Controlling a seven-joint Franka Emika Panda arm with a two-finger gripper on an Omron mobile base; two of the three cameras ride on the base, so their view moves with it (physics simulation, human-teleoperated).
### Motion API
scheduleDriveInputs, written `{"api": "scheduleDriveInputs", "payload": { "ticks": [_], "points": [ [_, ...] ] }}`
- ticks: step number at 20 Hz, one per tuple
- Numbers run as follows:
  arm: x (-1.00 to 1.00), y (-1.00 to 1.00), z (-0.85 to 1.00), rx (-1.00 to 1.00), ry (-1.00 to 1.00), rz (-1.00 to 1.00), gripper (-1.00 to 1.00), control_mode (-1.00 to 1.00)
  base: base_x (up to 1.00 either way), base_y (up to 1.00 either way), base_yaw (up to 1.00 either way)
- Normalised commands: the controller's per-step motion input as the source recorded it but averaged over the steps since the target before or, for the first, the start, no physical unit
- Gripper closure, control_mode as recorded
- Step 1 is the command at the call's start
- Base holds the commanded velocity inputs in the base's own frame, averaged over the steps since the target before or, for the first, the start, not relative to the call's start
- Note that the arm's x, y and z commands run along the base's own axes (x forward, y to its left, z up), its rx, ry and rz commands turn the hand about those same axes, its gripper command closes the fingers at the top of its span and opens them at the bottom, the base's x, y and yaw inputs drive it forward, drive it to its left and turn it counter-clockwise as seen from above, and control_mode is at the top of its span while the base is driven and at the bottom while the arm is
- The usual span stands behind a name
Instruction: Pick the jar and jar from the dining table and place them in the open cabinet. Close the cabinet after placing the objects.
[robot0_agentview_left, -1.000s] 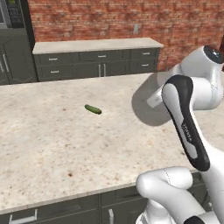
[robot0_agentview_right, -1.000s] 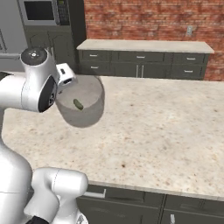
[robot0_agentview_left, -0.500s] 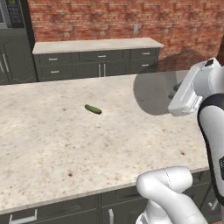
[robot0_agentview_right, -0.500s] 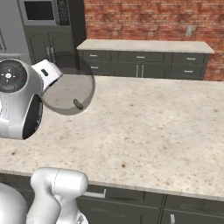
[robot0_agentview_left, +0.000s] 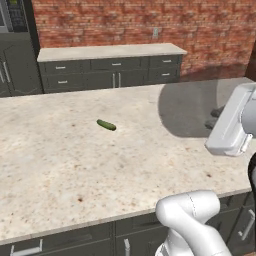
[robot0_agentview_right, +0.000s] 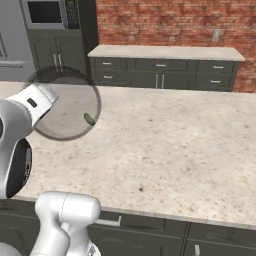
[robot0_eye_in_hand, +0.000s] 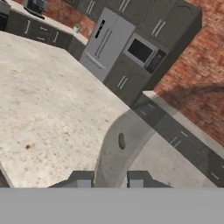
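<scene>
Since a second ago your arm has swung the wide grey frosted jar (robot0_agentview_right: 67, 105) higher, gripper (robot0_eye_in_hand: 108, 178) pinching its rim, above the beige speckled stone table's (robot0_agentview_left: 60, 165) broad bare top, small green pickle (robot0_agentview_left: 106, 125) lying mid-slab.

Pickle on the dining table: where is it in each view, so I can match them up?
Left base view: the pickle lies left of centre on the table top.
Right base view: left of centre, seen through the frosted jar.
Hand view: just below centre, again through the jar.
Shared landmark: the brick wall beyond the table.
</scene>
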Motion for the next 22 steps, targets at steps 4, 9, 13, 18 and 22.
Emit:
{"api": "scheduleDriveInputs", "payload": {
  "ticks": [4,9,13,18,22],
  "points": [
    [-0.28,0.0,0.0,0.0,-0.03,0.02,1.0,1.0,-0.27,0.0,0.02],
    [0.0,0.0,0.0,0.0,0.0,0.0,1.0,1.0,-0.49,0.0,0.02],
    [0.0,0.0,0.0,0.0,0.0,0.0,1.0,1.0,-0.56,0.0,0.0],
    [0.0,0.0,0.0,0.0,0.0,0.0,1.0,1.0,-0.97,0.0,0.0],
    [0.0,0.0,0.0,0.0,0.0,0.0,1.0,1.0,-0.71,0.11,0.07]
  ]
}}
